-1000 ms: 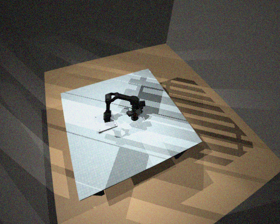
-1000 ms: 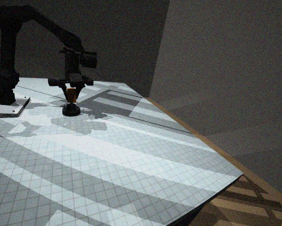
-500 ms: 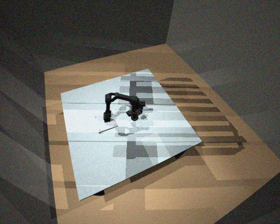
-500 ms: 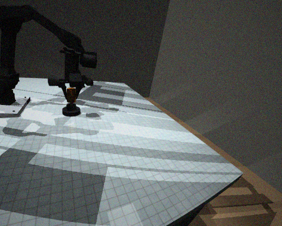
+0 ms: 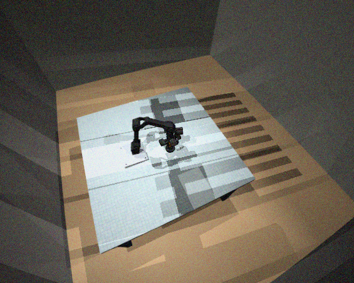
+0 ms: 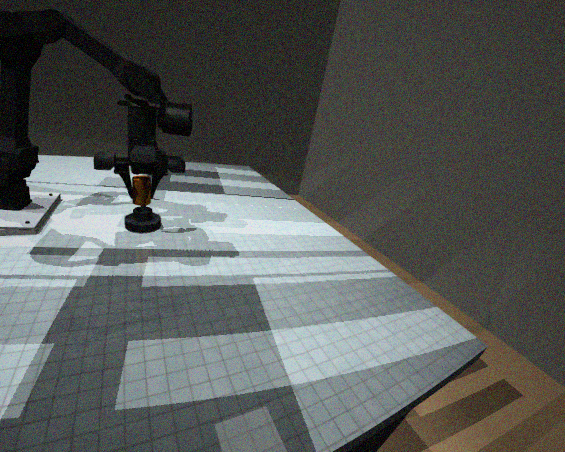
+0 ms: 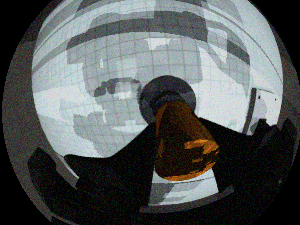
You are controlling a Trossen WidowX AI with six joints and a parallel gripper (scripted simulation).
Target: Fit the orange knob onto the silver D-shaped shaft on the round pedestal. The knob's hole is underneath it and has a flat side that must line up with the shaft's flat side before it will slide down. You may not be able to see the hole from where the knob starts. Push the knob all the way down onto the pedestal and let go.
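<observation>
The orange knob (image 6: pixel 141 190) (image 7: pixel 181 144) is upright between the fingers of my gripper (image 6: pixel 142 194), which is shut on it. The dark round pedestal (image 6: pixel 142 223) (image 7: pixel 150 99) stands on the table right below the knob. In the exterior view the knob's lower end is just above the pedestal's raised middle; I cannot tell if they touch. The silver shaft cannot be made out, and the knob's hole and its flat side are hidden underneath. In the top view the gripper and pedestal are small and dark.
The arm's base plate (image 6: pixel 42 216) (image 5: pixel 138 163) lies left of the pedestal in the top and exterior views. The gridded table (image 5: pixel 123 213) (image 6: pixel 331 345) carries patchy light and shadow. Its edge drops to the wooden floor (image 5: pixel 254 225) at the right.
</observation>
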